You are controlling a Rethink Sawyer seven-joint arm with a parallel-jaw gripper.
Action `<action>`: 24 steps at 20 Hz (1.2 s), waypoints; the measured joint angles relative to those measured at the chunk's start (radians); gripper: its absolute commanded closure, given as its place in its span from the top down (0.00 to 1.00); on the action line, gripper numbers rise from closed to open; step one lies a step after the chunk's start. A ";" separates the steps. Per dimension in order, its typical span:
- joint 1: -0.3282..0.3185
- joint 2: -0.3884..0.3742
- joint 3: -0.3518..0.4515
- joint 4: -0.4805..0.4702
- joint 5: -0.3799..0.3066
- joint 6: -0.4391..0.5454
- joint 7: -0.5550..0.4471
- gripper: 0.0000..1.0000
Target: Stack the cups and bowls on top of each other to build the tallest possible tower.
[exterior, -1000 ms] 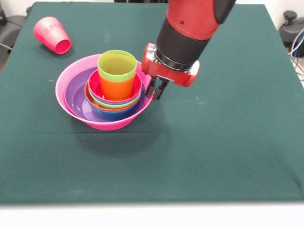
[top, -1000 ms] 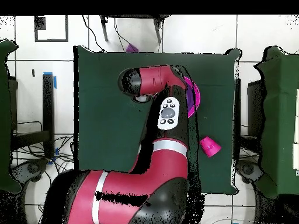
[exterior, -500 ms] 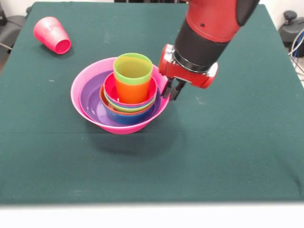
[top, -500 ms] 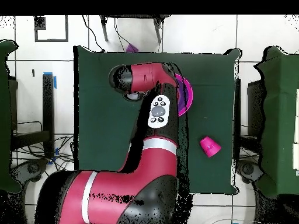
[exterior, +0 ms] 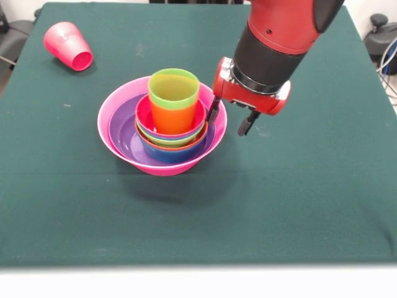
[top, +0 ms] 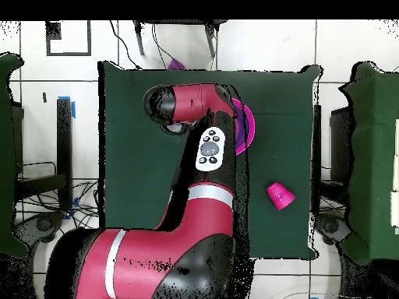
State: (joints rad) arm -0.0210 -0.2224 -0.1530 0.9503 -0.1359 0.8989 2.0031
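Front view: the gripper [exterior: 230,120] has let go of the huge glossy pink plastic bowl [exterior: 118,151]; its jaws now stand wide, straddling the rim, after dragging the nested tower [exterior: 171,115] sideways. The red-pink plastic tumbler [exterior: 67,45] lies apart on the green desk [exterior: 298,198], unstacked.

Overhead view: the arm [top: 204,152] hides most of the tower; the tumbler [top: 280,195] sits well clear.

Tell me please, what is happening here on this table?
The robot arm is building a tower of plastic bowls and cups. Several bowls sit nested inside a big pink bowl, and a lime green cup nested over an orange cup stands on top. The gripper is open beside the pink bowl's rim and holds nothing. One red-pink cup lies on its side near a table corner, not yet stacked.
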 measured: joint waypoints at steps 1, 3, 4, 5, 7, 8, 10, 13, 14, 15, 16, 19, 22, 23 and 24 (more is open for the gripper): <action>0.002 0.000 -0.004 0.000 0.010 0.000 0.000 1.00; 0.002 0.000 -0.007 0.000 0.016 0.000 0.000 1.00; 0.002 0.000 -0.010 0.000 0.024 0.000 0.000 1.00; 0.002 -0.001 -0.011 0.000 0.027 0.000 0.000 1.00; 0.002 -0.001 -0.014 0.000 0.031 0.000 0.000 1.00; 0.002 -0.002 -0.015 0.000 0.032 0.000 0.000 1.00; 0.001 -0.003 -0.017 0.001 0.032 0.000 0.000 1.00; -0.001 -0.006 -0.019 0.001 0.033 0.000 0.000 1.00; -0.001 -0.007 -0.020 0.001 0.033 0.000 0.000 1.00; -0.001 -0.008 -0.021 0.002 0.033 0.000 0.000 1.00; -0.001 -0.012 -0.022 0.003 0.034 0.000 0.000 1.00; -0.001 -0.022 -0.025 0.003 0.037 0.006 0.000 1.00; 0.000 -0.044 -0.028 0.003 0.044 0.040 0.000 1.00; 0.000 -0.057 -0.030 0.003 0.049 0.063 0.000 1.00; 0.000 -0.064 -0.030 0.003 0.052 0.077 0.000 1.00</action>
State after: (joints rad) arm -0.0209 -0.2860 -0.1835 0.9532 -0.0838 0.9760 2.0031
